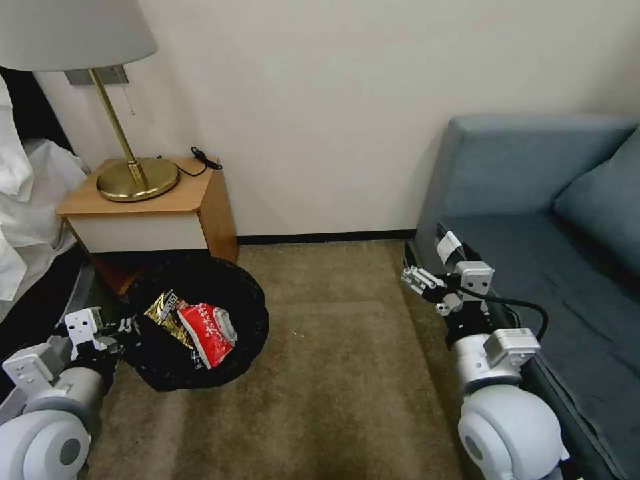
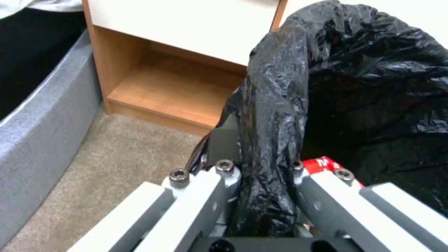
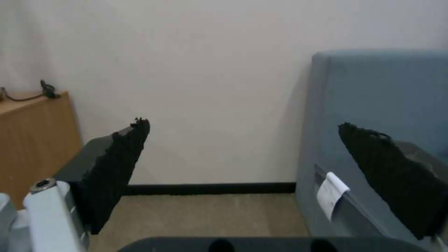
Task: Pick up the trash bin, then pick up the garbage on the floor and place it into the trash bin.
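Two grippers are in play, and only one holds anything: the left gripper (image 2: 266, 196) is pressed together on the bag-covered rim of the trash bin (image 1: 200, 327), its jaws pinching the fold of black plastic liner (image 2: 275, 115) from either side. In the head view that gripper (image 1: 130, 328) sits at the bin's edge nearest the robot's left, well above the carpet (image 1: 333, 373) and in front of the wooden nightstand (image 1: 153, 213). The bin's mouth tips toward the camera, and inside it lie a red-and-white paper packet (image 1: 210, 333) and a gold-brown snack wrapper (image 1: 165, 312), touching each other. The right gripper (image 3: 243, 168) hangs empty with its jaws spread wide, beside the arm of the blue sofa (image 1: 533, 220) and well apart from the bin, aimed at the wall. Any further loading turns on this: the bin's opening lies to the left of the right gripper (image 1: 417, 280), across bare carpet, and the right arm is the free one. Whether the bin rests on the floor or is lifted clear cannot be told, since its base is hidden under the liner. The packet and wrapper may cover other items in the bin. I judge the task close to its end.
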